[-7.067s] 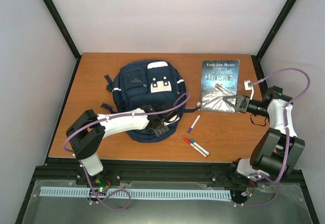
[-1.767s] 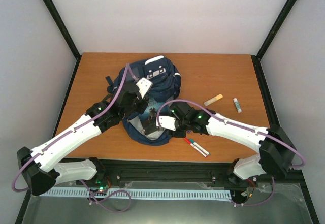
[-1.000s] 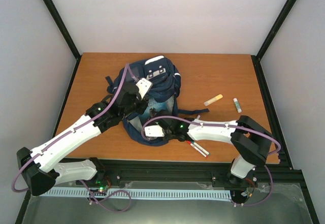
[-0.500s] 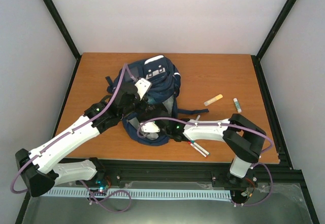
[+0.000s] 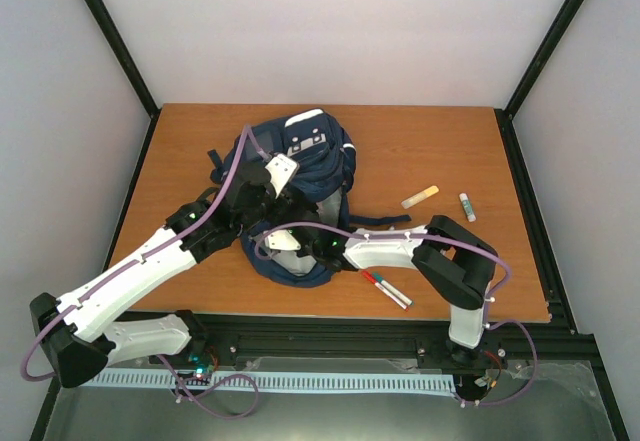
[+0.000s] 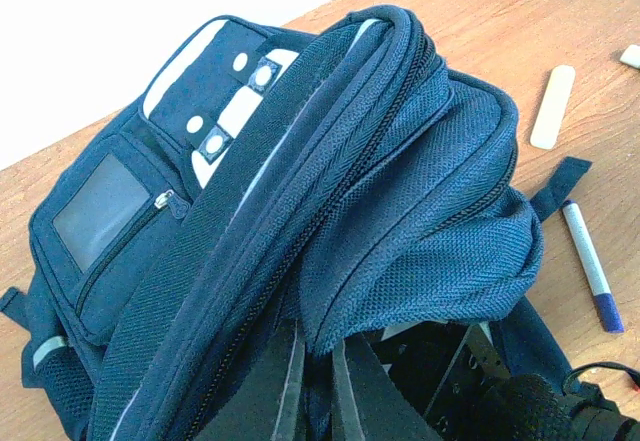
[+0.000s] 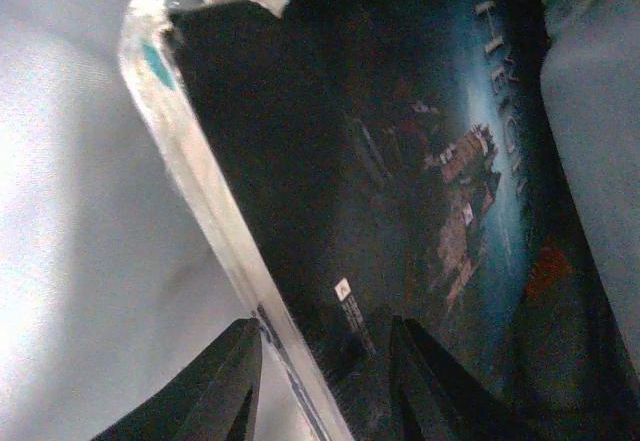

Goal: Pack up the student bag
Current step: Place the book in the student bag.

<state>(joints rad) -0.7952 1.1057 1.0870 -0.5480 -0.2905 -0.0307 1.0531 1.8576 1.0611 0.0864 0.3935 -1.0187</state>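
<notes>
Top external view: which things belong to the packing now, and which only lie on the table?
In the job: backpack; book inside it; left end effector gripping its opening; right end effector at the book.
Only lying there: two pens; blue-capped pen; beige stick; small white tube.

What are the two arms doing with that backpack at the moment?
The left gripper pinches the navy backpack's upper flap, holding the main compartment open. The right gripper reaches inside and straddles the edge of a dark-covered book that sits in the bag, though whether it grips is unclear. Markers lie unpacked on the table.
</notes>
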